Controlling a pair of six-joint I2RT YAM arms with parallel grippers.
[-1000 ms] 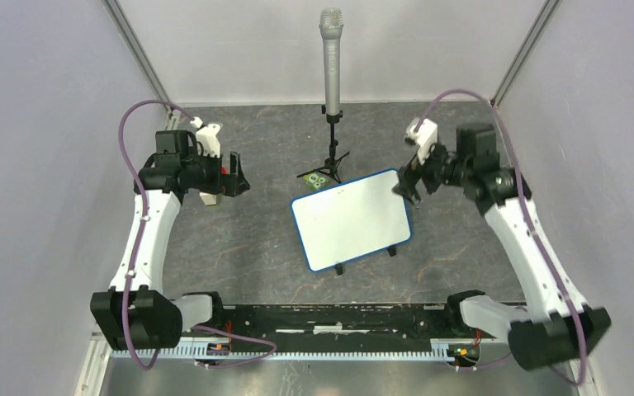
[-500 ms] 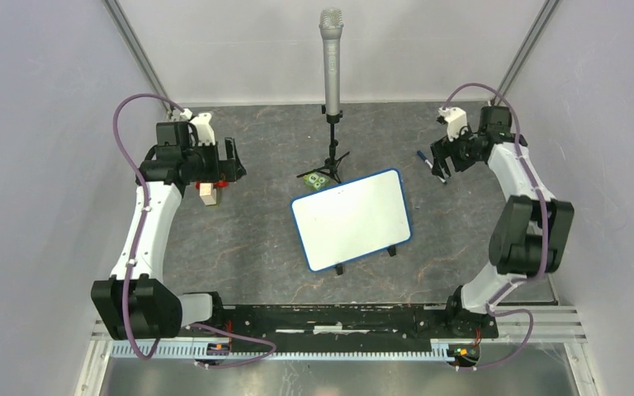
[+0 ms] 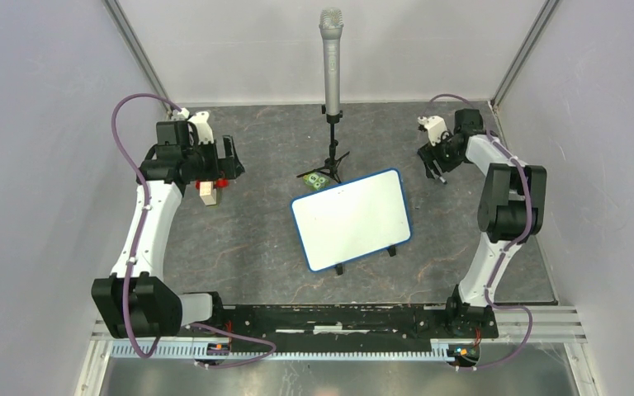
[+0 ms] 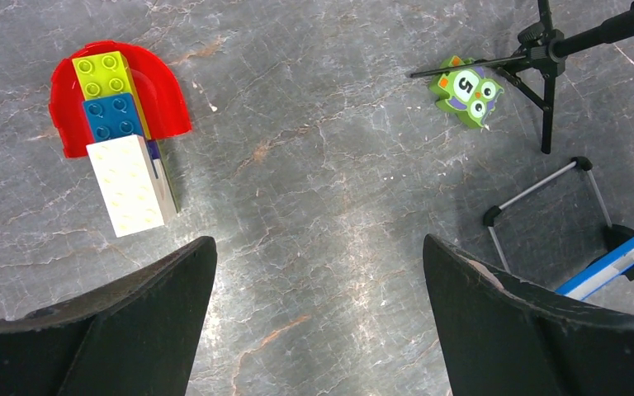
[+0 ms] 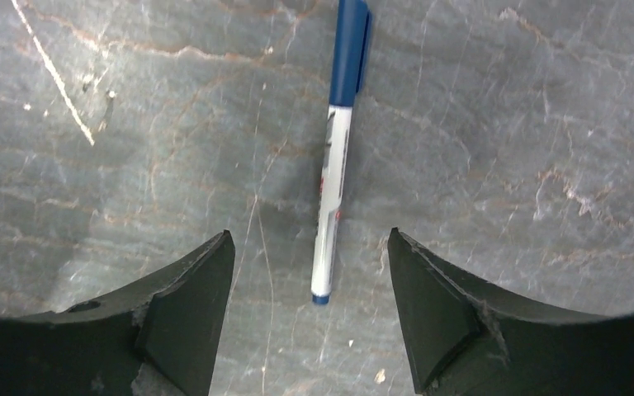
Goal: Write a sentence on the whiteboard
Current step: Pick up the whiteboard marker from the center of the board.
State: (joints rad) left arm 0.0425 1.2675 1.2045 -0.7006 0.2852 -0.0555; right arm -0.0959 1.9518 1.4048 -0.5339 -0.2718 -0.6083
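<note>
**Top external view.** I see the whiteboard point(image 3: 351, 219) propped on its small black feet on the table point(image 3: 248, 239), between the two arms. Its face reads plain white from here. The left tool point(image 3: 229, 161) hangs over the table well to the left of the whiteboard, just beside a block stack point(image 3: 209, 188). The right tool point(image 3: 434, 163) is low over the table, beyond the whiteboard's far right corner and apart from it. A microphone point(image 3: 331, 58) on a tripod stands behind the whiteboard.

**Left wrist view.** The left tool point(image 4: 318, 247) is released: its two fingers stand wide apart with bare table between them. The block stack lies ahead and to the left of the fingers. A green owl toy point(image 4: 466, 89) lies ahead and to the right, beside a tripod leg. The whiteboard's blue edge shows at the far right, outside the right finger, with a wire leg of its stand ahead of that edge.

**Right wrist view.** The right tool point(image 5: 309, 239) is closing, fingers still apart. A marker point(image 5: 334, 173) lies flat on the table, running straight ahead from the gap. Its white barrel end sits between the two fingers, clear of both, and its blue cap points away from the tool. The whiteboard is not in this view.
</note>
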